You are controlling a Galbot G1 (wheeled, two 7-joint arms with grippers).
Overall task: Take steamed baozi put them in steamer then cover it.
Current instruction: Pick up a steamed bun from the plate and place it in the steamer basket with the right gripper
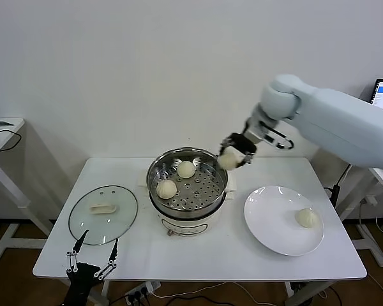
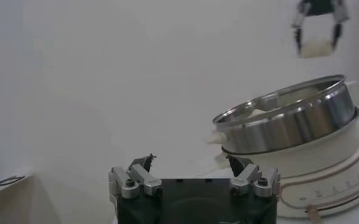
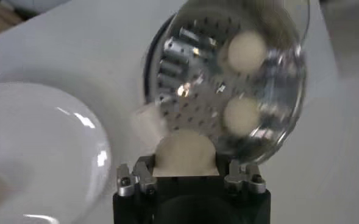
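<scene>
White rectangular table (image 1: 198, 255) against a pale wall. On it, L to R: clear glass cover (image 1: 103, 214) lying flat near the left front, steel steamer (image 1: 187, 191) on its white base at centre, white plate (image 1: 283, 220) at right. All three sit apart.

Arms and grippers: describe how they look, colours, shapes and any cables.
The right arm has smooth, rounded pale blue-grey shells with a bulbous joint, narrowing to a black wrist section. The right gripper is small and dark with slim fingers. The left gripper has a black base, silver bolted metal knuckles and thin dark fingers. A black cable loops out beside the right wrist.
</scene>
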